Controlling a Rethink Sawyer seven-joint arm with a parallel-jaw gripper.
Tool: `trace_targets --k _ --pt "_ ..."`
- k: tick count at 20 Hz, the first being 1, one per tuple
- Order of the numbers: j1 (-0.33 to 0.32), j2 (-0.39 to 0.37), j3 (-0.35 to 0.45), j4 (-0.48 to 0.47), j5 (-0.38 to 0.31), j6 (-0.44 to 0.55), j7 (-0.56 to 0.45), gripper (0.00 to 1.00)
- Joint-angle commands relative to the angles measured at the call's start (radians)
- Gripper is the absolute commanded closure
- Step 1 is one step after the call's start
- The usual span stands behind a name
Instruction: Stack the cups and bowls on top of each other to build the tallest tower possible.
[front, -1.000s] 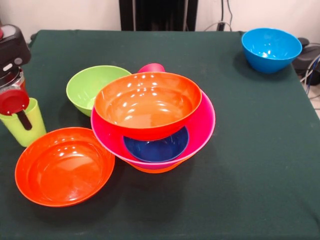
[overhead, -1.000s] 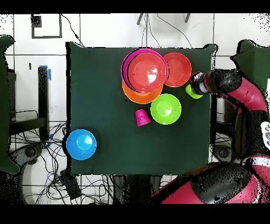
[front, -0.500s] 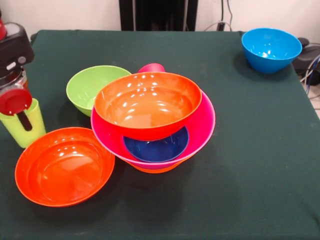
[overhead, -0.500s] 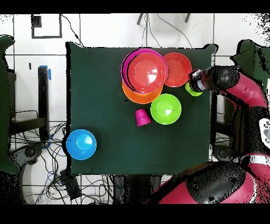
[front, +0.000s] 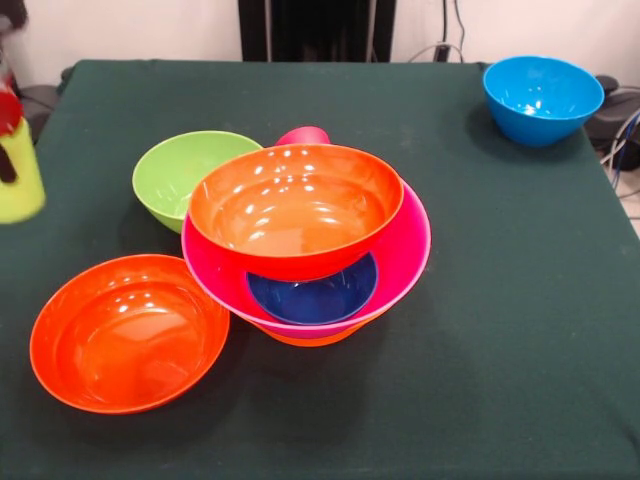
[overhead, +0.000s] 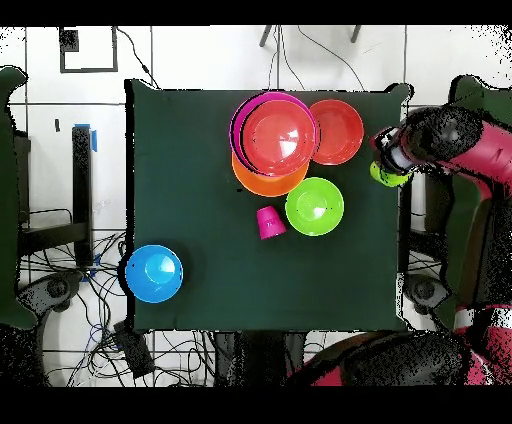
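Observation:
My gripper (front: 8, 140) is at the far left edge of the front view, shut on the rim of the lime green cup (front: 20, 180), which hangs above the table. From overhead the gripper (overhead: 391, 160) and cup (overhead: 384, 176) sit at the table's right edge. The tower (front: 305, 240) is a big orange bowl (front: 295, 205) tilted inside a big pink bowl (front: 408, 250), with a small dark blue bowl (front: 318, 296) under it. A red-pink cup (front: 303, 135) lies on its side behind the pile.
A green bowl (front: 178, 170) stands left of the pile and a shallow red-orange bowl (front: 128, 332) lies in front of it. A light blue bowl (front: 542, 95) sits at the far right corner. Cables (overhead: 100, 300) lie on the floor beside the table.
The lime green cup has left the table: the gripper has lifted it and carried it toward the left edge of the front view. The bowls have not moved.

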Motion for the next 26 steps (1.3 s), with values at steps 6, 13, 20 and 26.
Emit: trace_targets --k 6,13,20,26 --pt "0.035 -0.06 0.039 -0.07 -0.075 0.139 -0.305 1.0" --pt "0.087 -0.119 0.027 -0.045 -0.045 0.174 -0.232 1.0" --pt "0.121 -0.172 0.02 0.062 0.006 0.102 -0.134 1.0" --pt "0.149 -0.221 0.0 0.139 0.043 0.052 -0.057 1.0"
